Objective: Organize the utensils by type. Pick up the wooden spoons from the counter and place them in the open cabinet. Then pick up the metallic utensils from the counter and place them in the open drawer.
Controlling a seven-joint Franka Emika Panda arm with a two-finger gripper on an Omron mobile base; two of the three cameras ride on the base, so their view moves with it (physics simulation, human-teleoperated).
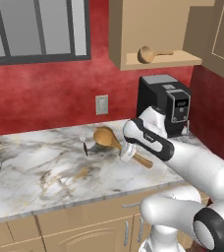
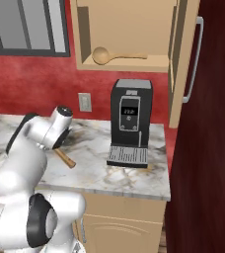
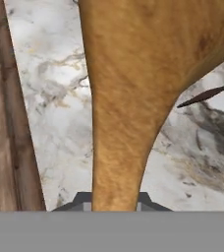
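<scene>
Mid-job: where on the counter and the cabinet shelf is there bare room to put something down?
Counter: bare marble left of the fork, toward the front edge. Crowded where the gripper holds the second wooden spoon, beside the coffee machine. Cabinet shelf: free right of the stored spoon.

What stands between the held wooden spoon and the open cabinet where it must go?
The coffee machine stands directly under the open cabinet, beside the gripper holding the wooden spoon. The shelf already holds another spoon.

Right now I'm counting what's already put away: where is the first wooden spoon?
The first wooden spoon lies on the open cabinet shelf, bowl to the left, directly above the black coffee machine in both base views.
</scene>
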